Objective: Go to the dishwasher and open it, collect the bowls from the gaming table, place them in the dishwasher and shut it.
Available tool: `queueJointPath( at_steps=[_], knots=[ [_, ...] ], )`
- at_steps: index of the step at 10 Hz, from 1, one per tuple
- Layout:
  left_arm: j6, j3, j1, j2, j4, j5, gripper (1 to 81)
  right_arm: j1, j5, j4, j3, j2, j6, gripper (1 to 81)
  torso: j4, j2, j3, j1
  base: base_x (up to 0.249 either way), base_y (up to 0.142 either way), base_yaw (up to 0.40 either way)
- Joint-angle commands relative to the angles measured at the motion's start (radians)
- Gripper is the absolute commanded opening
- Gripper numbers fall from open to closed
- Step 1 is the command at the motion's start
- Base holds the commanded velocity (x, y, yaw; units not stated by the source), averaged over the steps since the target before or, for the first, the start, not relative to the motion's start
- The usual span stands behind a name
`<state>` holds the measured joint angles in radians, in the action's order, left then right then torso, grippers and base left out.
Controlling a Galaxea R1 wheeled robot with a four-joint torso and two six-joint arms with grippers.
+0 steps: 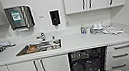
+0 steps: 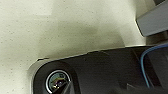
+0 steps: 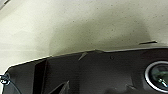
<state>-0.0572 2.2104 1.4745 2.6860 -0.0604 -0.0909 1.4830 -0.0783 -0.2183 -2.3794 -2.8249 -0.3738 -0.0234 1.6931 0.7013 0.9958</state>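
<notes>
White kitchen counter (image 1: pixel 82 43); dishwasher (image 1: pixel 87 62) stands open beneath.

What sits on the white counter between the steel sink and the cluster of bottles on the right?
In the head view, the white countertop between the stainless-steel sink and the small bottles is bare.

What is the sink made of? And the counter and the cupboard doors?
The sink looks like shiny steel: grey and reflective. The counter seems smooth white stone or laminate; hard to tell. The cupboard doors look matte white painted board, with metal bar handles.
</notes>
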Motion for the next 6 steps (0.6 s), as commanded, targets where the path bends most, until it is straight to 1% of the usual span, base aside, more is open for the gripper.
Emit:
queueJointPath(
  at_steps=[1,2,4,6],
  knots=[
    [-0.009,0.003,-0.032,0.005,-0.01,0.036,81.1,-0.037,0.035,-0.03,-0.015,-0.02,0.003,81.1,0.0,0.0,0.0,0.0,0.0,0.0,0.0],
    [-0.009,0.003,-0.03,0.008,-0.016,0.036,81.1,-0.037,0.035,-0.03,-0.02,-0.023,0.003,81.1,0.0,-0.1,0.0,-0.065,0.0,0.0,0.0],
    [-0.009,0.008,-0.024,0.017,-0.016,0.036,81.1,-0.04,0.035,-0.027,-0.029,-0.029,0.001,81.1,0.0,-0.125,0.0,-0.083,0.0,0.0,0.0],
    [-0.009,0.034,-0.021,0.04,-0.018,0.036,81.1,-0.042,0.049,-0.03,-0.078,-0.067,0.001,81.1,0.0,-0.191,0.0,-0.126,0.0,0.0,0.0]
  ],
)
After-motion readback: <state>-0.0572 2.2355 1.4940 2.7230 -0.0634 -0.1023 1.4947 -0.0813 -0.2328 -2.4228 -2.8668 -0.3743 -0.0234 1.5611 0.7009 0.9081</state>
